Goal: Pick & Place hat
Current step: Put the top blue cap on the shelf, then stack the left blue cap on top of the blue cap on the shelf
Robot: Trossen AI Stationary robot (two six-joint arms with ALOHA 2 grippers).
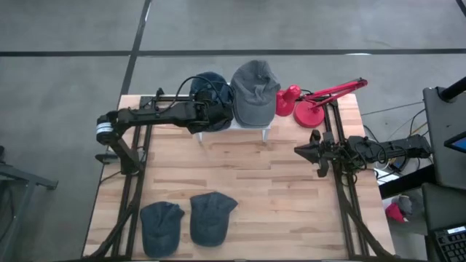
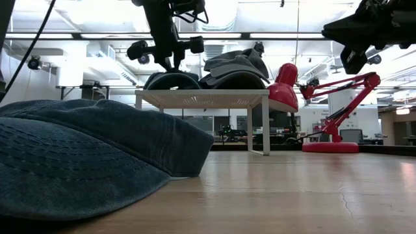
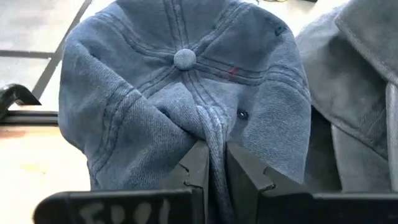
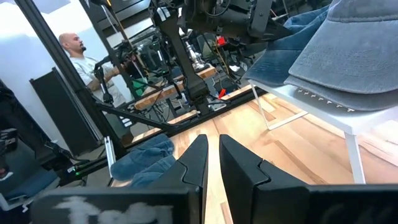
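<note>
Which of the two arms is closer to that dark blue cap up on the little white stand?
Left. The left end effector is pinching a fold of the dark blue cap; the right end effector hangs over bare table, well apart from it.

A red desk lamp stands at the far right corner of the wooden surface, its arm reaching to the right. In the low view the lamp is seen before an office room. A person stands beyond the surface.
</note>
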